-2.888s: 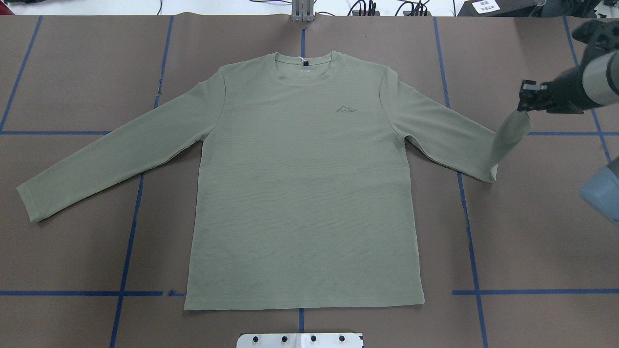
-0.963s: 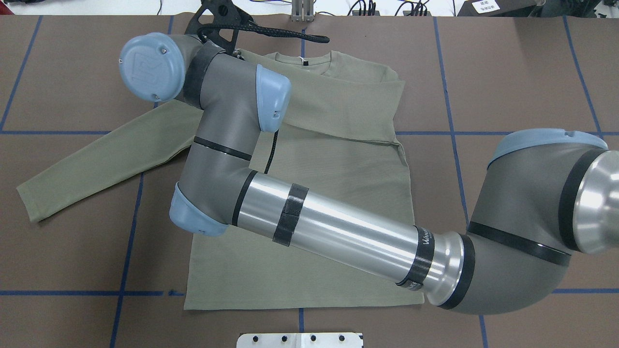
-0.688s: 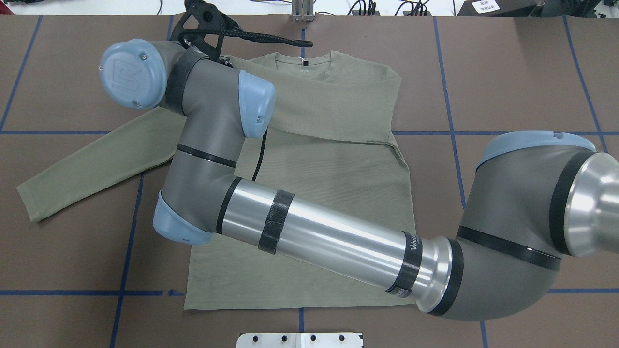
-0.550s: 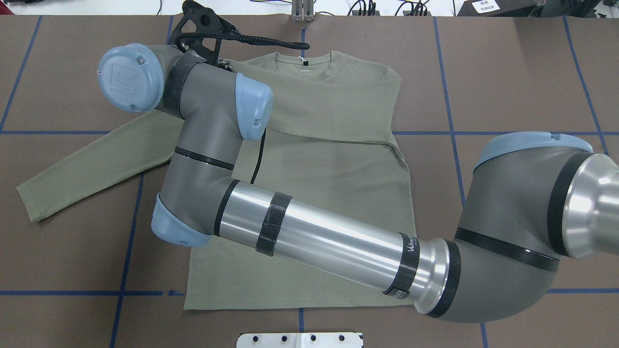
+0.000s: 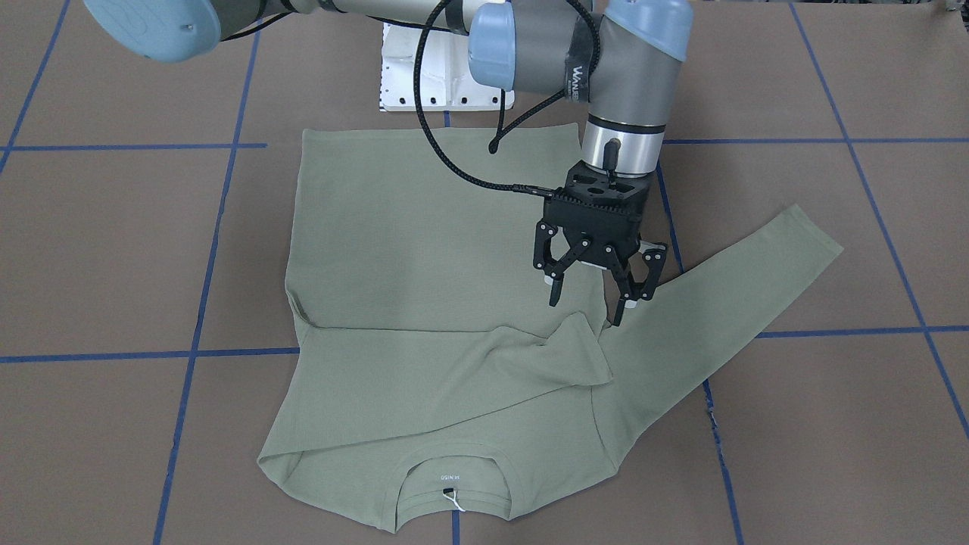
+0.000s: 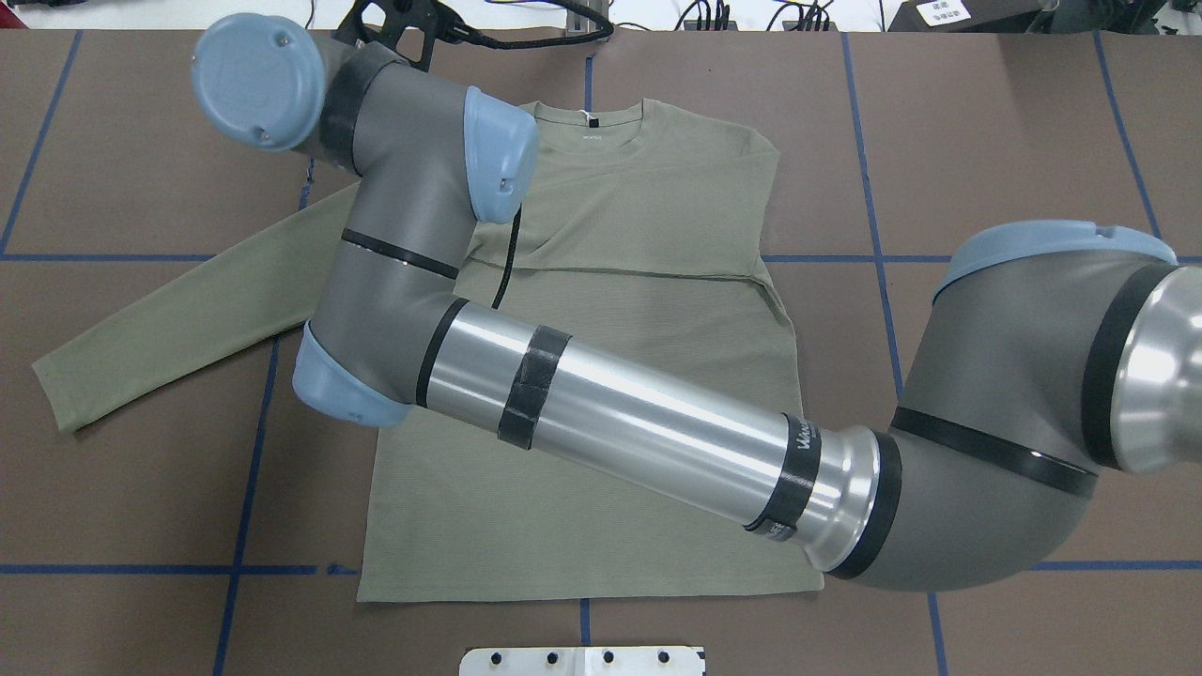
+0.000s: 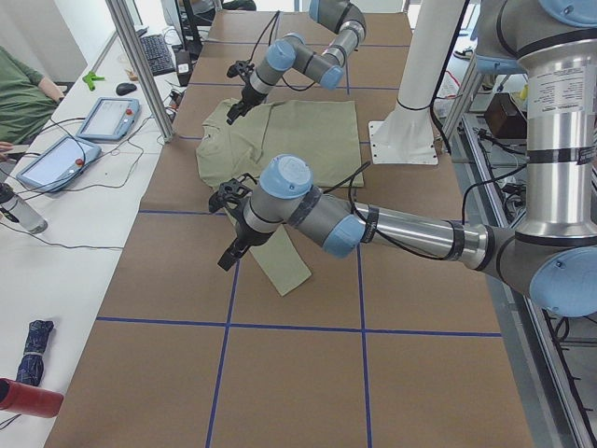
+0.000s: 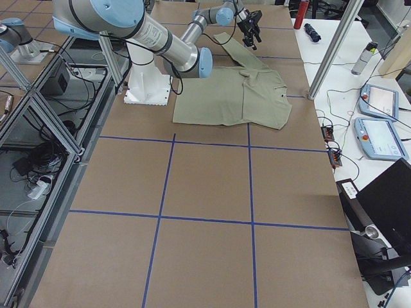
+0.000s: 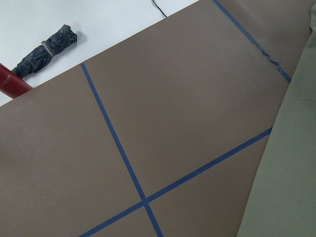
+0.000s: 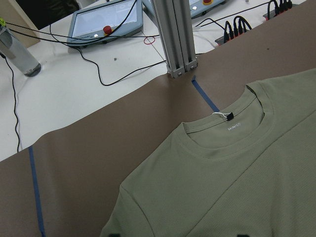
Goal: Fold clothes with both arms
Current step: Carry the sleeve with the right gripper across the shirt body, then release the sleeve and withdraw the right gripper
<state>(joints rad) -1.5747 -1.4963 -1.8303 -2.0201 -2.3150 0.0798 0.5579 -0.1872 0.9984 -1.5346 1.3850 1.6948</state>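
Note:
The sage-green long-sleeve shirt (image 5: 424,250) (image 6: 639,188) lies flat, collar toward the far edge. Its right sleeve is folded across the chest, and the cuff (image 5: 583,348) rests near the left shoulder. The left sleeve (image 5: 742,280) (image 6: 169,319) stays stretched out. My right arm (image 6: 610,422) crosses over the shirt. Its gripper (image 5: 587,306) (image 8: 250,29) hangs open and empty just above that cuff, hidden under the wrist in the overhead view. The left gripper (image 7: 229,252) shows only in the exterior left view, beyond the left sleeve; it is open.
The white pedestal base (image 5: 443,83) (image 6: 582,660) stands at the hem side. An aluminium post (image 10: 173,34) and tablets (image 7: 107,117) lie past the far edge, where a person's sleeve (image 7: 19,93) shows. An umbrella (image 9: 47,47) lies past the far edge, near the table's left end.
The right gripper carried the right sleeve from the shirt's right side across the chest and let it go. Its wrist is still above the cuff, and the sleeve lies rumpled there.

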